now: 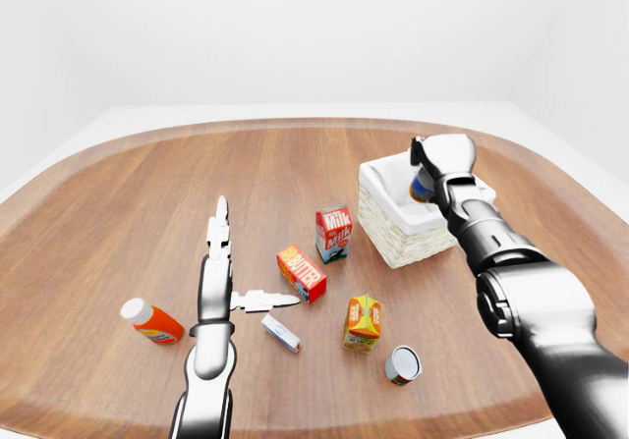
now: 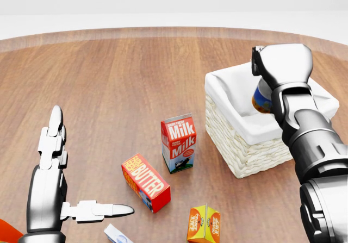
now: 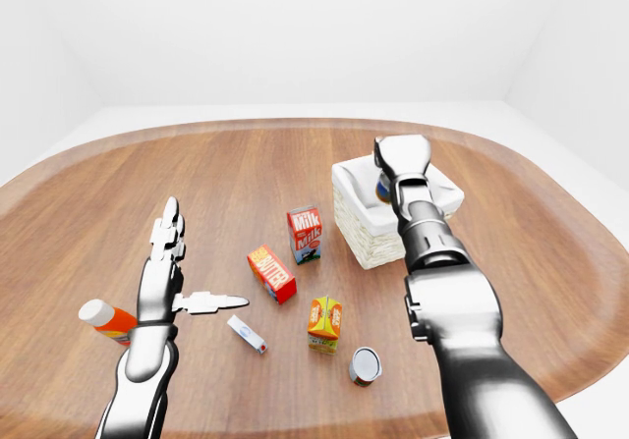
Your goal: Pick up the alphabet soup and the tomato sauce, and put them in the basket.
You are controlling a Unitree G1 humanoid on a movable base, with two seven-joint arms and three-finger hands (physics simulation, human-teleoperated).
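Blue-and-yellow can over the basket
Right hand (image 2: pixel 274 72) grips the blue-and-yellow can (image 2: pixel 261 99) beneath it, over the white-lined wicker basket (image 2: pixel 242 145); left hand (image 2: pixel 54 167) hovers splayed open.

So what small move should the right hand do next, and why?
Probably lower a little, then open the fingers. The right hand holds a can over the basket, inside its rim, so releasing there should drop it in.

a: what sort of place is this?
b: a bare simulated test room. blank white walls (image 1: pixel 295 27) and pale floor surround one rounded wooden table (image 1: pixel 118 213).
a: anything homely?
b: only groceries: a milk carton (image 2: pixel 178 143) and butter box (image 2: pixel 145 182).
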